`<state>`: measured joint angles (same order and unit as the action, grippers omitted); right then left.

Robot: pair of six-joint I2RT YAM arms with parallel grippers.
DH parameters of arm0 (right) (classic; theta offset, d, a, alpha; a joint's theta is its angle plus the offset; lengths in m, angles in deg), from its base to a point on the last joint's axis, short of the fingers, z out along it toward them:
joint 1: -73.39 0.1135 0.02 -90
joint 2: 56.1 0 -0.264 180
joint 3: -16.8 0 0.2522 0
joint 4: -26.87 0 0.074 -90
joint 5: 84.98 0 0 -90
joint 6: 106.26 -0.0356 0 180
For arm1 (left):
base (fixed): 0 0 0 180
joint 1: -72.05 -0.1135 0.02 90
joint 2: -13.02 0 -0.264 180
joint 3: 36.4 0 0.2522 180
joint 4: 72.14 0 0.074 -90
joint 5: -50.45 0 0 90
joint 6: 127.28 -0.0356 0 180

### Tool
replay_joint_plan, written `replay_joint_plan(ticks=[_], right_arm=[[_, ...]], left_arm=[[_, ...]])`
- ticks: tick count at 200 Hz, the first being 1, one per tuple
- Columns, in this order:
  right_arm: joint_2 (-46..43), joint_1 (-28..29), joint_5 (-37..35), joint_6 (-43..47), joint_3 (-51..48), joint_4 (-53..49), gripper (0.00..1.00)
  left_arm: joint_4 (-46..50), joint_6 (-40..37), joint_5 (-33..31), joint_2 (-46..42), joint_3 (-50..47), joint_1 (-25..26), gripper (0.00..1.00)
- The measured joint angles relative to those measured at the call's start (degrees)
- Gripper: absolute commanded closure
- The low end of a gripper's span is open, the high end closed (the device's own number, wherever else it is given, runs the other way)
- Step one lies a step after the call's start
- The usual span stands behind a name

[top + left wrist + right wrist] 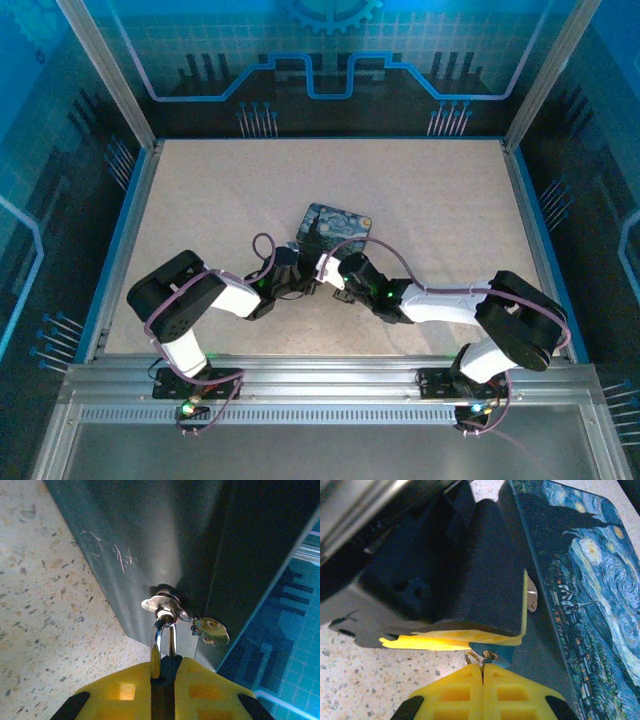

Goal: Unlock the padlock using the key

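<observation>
Top view: both arms reach in to the near side of the blue tin (335, 225), mid worktop (440, 200). The left claw (298, 277) & right claw (336, 267) sit tip to tip, almost touching, prob. so one can hold & the other can turn. Lots of bare worktop all round, but hardly any room btw the two claws.

Left wrist view: the yellow fingers (120, 690) are squeezed tight on the padlock (156, 645). Its silvery loop pokes out & goes thru a small metal latch (162, 602) on the tin's dark side wall. The body is hidden inside the grip. So the lock hangs on the tin, held steady. A little metal tab (210, 631) w/ a hole sits just beside it.

Right wrist view: the right claw's fingers are pressed together, pinching a tiny metal bit w/ a thin wire ring. I think that's the key (487, 656), right under the left claw. The tin's wall is close on the right, so no room to swing. A small twist looks safest.
</observation>
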<state>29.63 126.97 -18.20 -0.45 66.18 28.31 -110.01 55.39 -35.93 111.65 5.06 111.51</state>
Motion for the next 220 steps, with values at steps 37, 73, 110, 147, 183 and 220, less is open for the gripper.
replay_joint_plan(ticks=[37, 73, 110, 147, 183, 220], right_arm=[[0.15, -0.02, 0.28, -5.35, -1.79, 2.6, 1.0], [1.38, -0.39, 1.79, -10.95, -5.57, 7.17, 1.0], [1.64, -1.31, 4.9, -16.11, -8.48, 11.5, 1.0], [1.55, -4.96, 10.93, -22.03, -10.75, 14.97, 1.0], [1.2, -11.19, 20.04, -29.46, -13.44, 18.45, 1.0], [1.2, -16.24, 29.0, -37.0, -14.08, 18.49, 1.0]], left_arm=[[0.61, -2.38, 0.0, 0.0, 0.0, 0.15, 0.67], [1.97, -4.66, -0.5, -0.11, -0.02, 0.17, 0.48], [6.69, -7.58, -0.57, -4.57, -0.13, -0.33, 0.41], [17.11, -13.27, -2.01, -15.85, -0.13, -1.81, 0.36], [32.24, -21.33, -5.84, -28.44, 0.74, -5.01, 0.32], [44.22, -29.94, -6.97, -33.83, 4.87, -10.93, 0.24]])
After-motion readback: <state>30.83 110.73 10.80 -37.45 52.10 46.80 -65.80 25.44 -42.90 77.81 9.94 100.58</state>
